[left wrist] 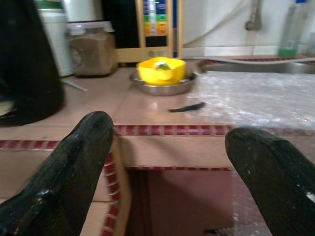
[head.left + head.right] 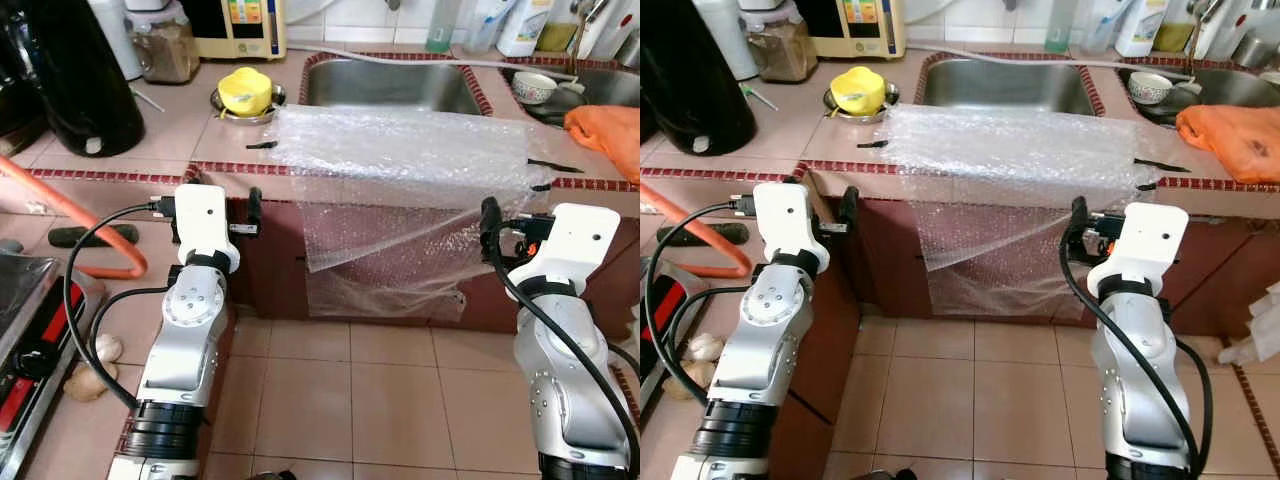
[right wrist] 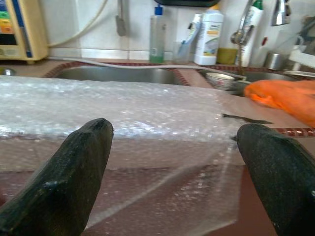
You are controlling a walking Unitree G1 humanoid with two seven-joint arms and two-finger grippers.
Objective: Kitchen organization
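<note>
Tiled bench [image 2: 150,125] carries a bubble wrap sheet [image 2: 400,150] draped over its front edge before the sink [image 2: 390,85], a yellow bowl [image 2: 245,90] at 10 o'clock, while left claw [image 1: 167,167] and right claw [image 3: 172,167] hover spread wide, holding nothing.

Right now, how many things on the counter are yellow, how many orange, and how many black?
Yellow: 1, the yellow container in a steel dish.
Orange: 2, the orange cloth and the orange hose.
Black: several, the black appliance and the black strips by the bubble wrap.
Total: at least 6
</note>
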